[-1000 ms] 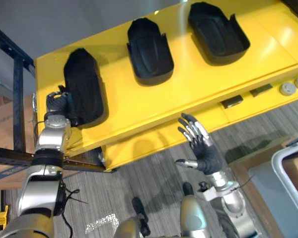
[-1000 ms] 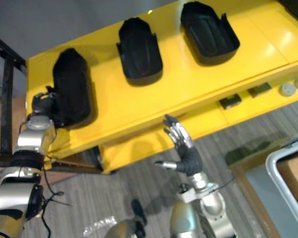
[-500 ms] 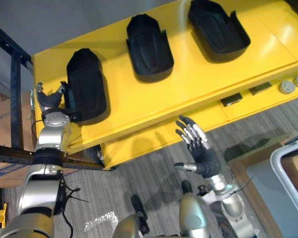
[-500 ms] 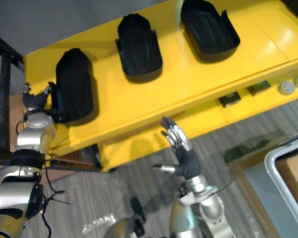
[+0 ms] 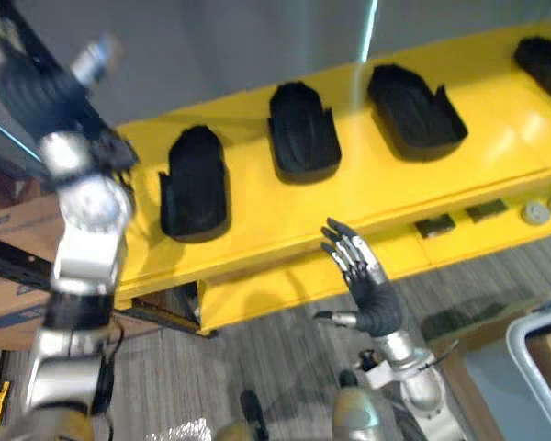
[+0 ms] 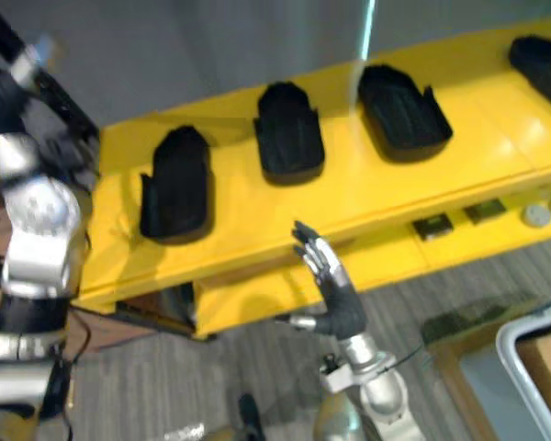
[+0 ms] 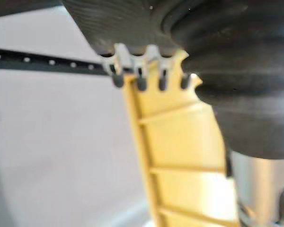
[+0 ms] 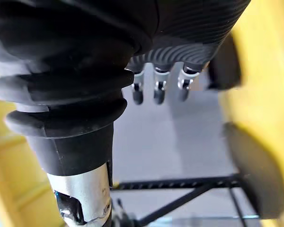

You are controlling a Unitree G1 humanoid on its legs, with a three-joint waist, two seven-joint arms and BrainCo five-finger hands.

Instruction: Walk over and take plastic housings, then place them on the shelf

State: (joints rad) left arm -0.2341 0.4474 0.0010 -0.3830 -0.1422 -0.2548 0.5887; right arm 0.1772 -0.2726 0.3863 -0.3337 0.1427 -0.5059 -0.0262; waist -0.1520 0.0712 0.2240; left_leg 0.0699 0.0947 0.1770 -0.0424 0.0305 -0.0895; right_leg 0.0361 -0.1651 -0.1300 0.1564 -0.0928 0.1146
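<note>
Several black plastic housings lie in a row on the yellow shelf top: one at the left, one in the middle, one further right, and part of another at the far right edge. My left hand is raised above the shelf's left end, clear of the left housing; in the left wrist view its fingers are straight and hold nothing. My right hand hovers open in front of the shelf's front edge, fingers spread, below the middle housing.
A lower yellow ledge carries two small black boxes and grey round knobs. A black rack frame and a cardboard box stand at the left. A white bin sits on the floor at the lower right.
My left hand has let go of the left housing's end and risen up and away from it. The camera has shifted, showing more of the shelf to the right. The right hand stays open.
</note>
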